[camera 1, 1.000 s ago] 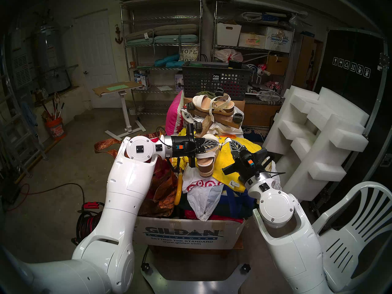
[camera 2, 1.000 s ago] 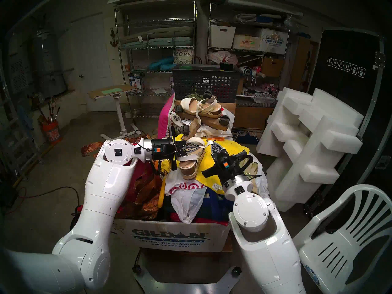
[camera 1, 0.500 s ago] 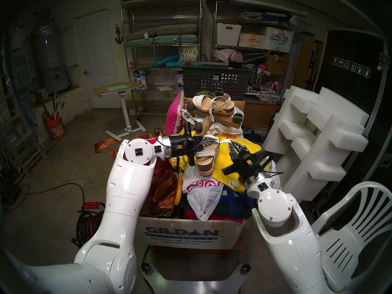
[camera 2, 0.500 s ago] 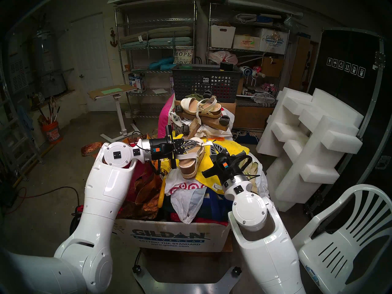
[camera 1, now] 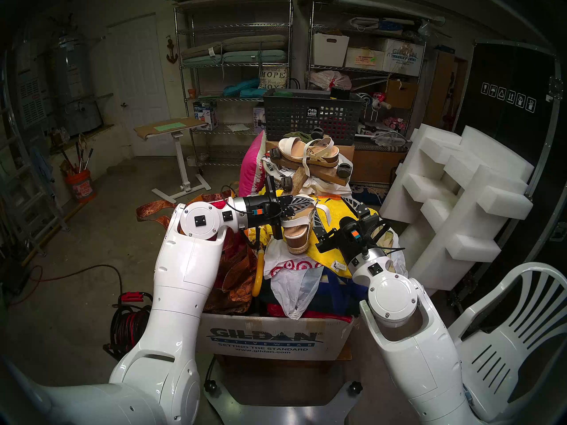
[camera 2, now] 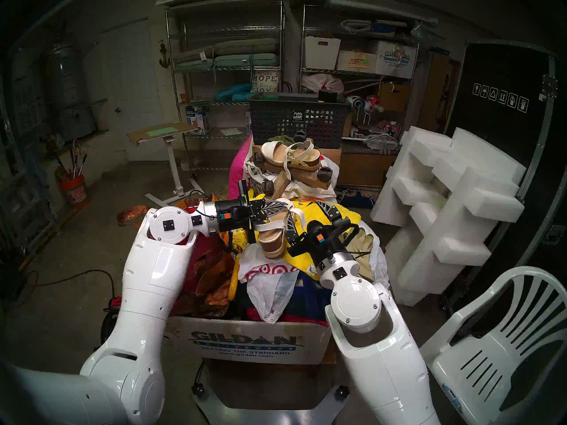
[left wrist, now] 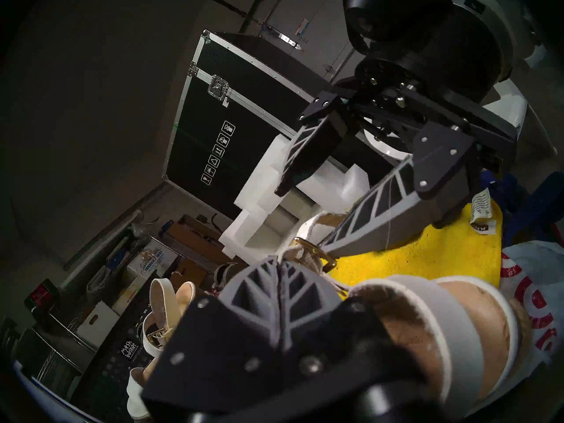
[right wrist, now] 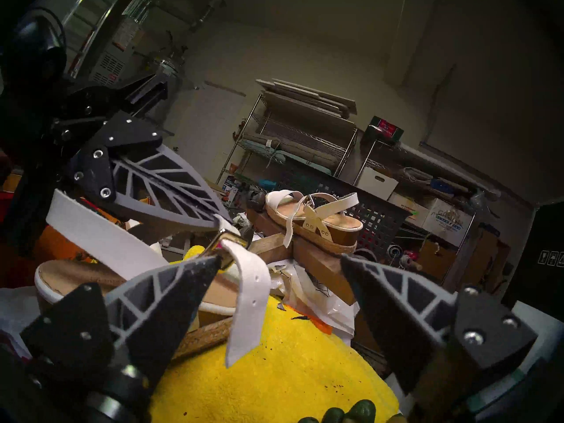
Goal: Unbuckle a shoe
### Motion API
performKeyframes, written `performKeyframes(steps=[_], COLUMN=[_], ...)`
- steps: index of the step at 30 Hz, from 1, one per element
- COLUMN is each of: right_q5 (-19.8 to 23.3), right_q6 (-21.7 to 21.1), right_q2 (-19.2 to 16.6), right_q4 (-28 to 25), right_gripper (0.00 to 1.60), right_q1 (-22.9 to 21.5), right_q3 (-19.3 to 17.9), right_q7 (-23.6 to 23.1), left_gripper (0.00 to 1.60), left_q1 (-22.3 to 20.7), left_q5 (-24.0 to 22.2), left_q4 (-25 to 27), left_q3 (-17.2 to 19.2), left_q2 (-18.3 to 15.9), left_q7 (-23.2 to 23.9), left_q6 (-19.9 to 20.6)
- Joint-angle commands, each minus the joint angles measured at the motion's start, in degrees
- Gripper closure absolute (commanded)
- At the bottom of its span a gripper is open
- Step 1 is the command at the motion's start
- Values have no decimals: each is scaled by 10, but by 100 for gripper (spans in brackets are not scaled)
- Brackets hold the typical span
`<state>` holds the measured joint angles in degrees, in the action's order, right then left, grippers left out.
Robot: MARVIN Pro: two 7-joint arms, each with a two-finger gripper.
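Observation:
The shoe (camera 1: 296, 240), a white-strapped wedge sandal with a jute sole, sits heel toward me on a yellow towel (camera 1: 319, 252). My left gripper (camera 1: 310, 202) is shut on its thin ankle strap, right beside the gold buckle (right wrist: 227, 242). The strap's free end (right wrist: 247, 294), with its holes, hangs loose from the buckle over the towel. My right gripper (right wrist: 280, 259) stands open and holds nothing. One of its fingers (right wrist: 171, 291) lies close under the buckle, the other (right wrist: 396, 291) well off to the side. In the left wrist view the buckle (left wrist: 314, 251) sits just past my shut fingertips (left wrist: 274, 279).
The towel tops a heap of bags and cloth in a Gildan cardboard box (camera 1: 264, 338). Behind it a flatter white sandal (camera 1: 310, 153) rests on a wooden dolly board (camera 1: 322, 173), before a dark mesh basket (camera 1: 310, 116). White foam blocks (camera 1: 460, 194) and a plastic chair (camera 1: 515, 317) stand at the right.
My right gripper, shut by the strap end a second ago, has opened wide. The strap end now hangs free. The left gripper has kept its grip.

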<state>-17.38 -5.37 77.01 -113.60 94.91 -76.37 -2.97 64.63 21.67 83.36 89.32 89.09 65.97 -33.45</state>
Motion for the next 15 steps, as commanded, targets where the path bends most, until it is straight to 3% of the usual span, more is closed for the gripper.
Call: performKeyframes(steps=[1, 8, 15], right_q5=[-6, -5, 8], right_q6=[-3, -1, -5], right_q2=[2, 2, -4], right_q4=[-17, -32, -69], right_gripper=[109, 87, 84], right_q1=[-12, 8, 41], right_q3=[0, -6, -16], right_q7=[3, 8, -1], left_gripper=[160, 160, 160], left_q1=[-4, -4, -4], left_q5=[-13, -12, 6], left_q4=[18, 18, 9], left_q3=[2, 6, 13], left_q2=[0, -1, 9], left_q7=[4, 6, -17], left_q6=[-1, -3, -11])
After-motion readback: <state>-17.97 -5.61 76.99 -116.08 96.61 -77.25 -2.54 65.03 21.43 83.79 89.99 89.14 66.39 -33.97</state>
